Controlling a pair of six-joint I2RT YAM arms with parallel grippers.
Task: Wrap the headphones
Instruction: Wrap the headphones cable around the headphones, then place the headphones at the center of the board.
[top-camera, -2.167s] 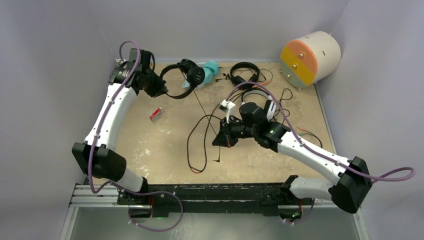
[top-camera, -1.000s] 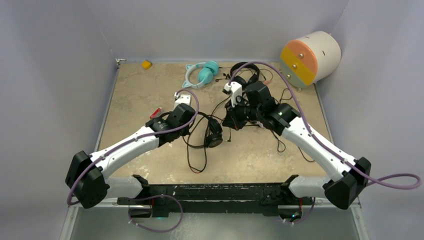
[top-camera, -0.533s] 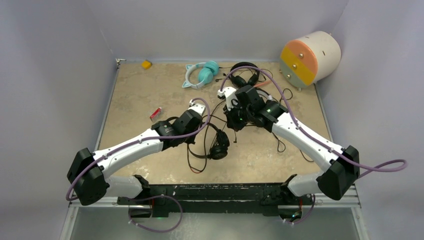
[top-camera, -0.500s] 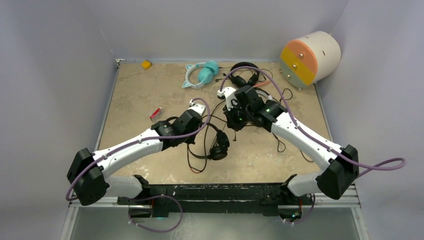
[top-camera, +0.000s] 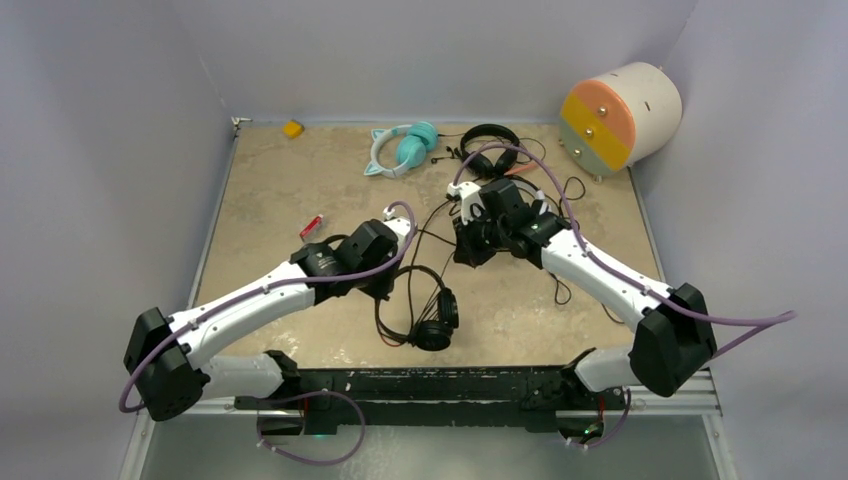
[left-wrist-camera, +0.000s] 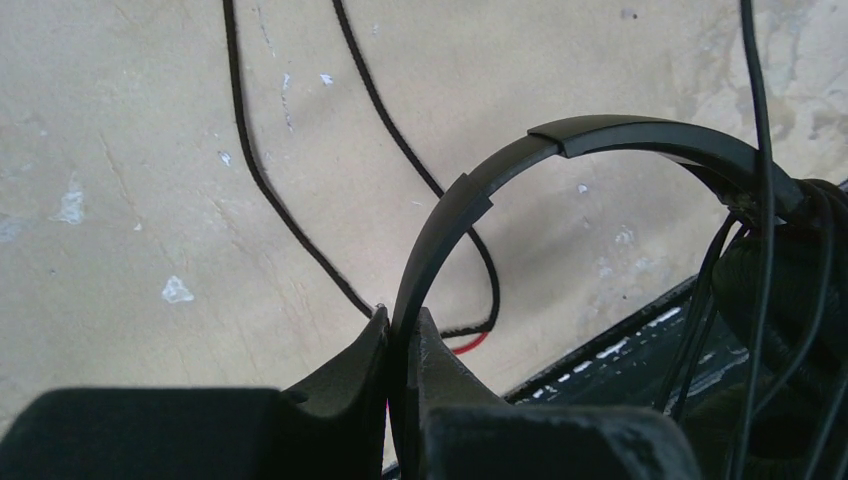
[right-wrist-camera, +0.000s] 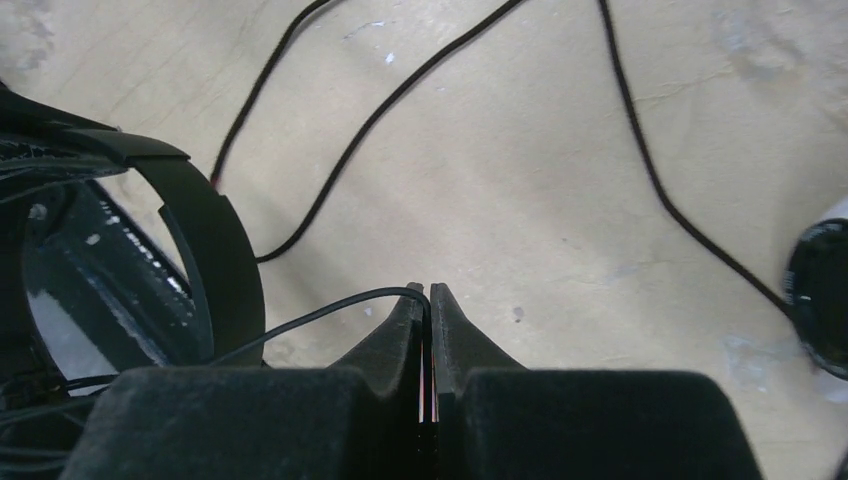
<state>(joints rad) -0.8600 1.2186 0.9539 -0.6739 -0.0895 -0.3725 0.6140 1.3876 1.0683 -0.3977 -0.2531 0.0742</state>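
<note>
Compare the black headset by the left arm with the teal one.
The black headset is all black; the teal headset has cat ears. The left gripper clamps the black one's band; the teal one lies free. The black one is nearer the arms, the teal one at the far edge. Both are over-ear.

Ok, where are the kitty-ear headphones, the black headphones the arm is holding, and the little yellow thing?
teal cat-ear headphones (top-camera: 410, 152): top view, on the teal ear cup.
black headphones (left-wrist-camera: 600, 133): left wrist view, on the headband.
small yellow object (top-camera: 292, 128): top view, on its middle.
</note>
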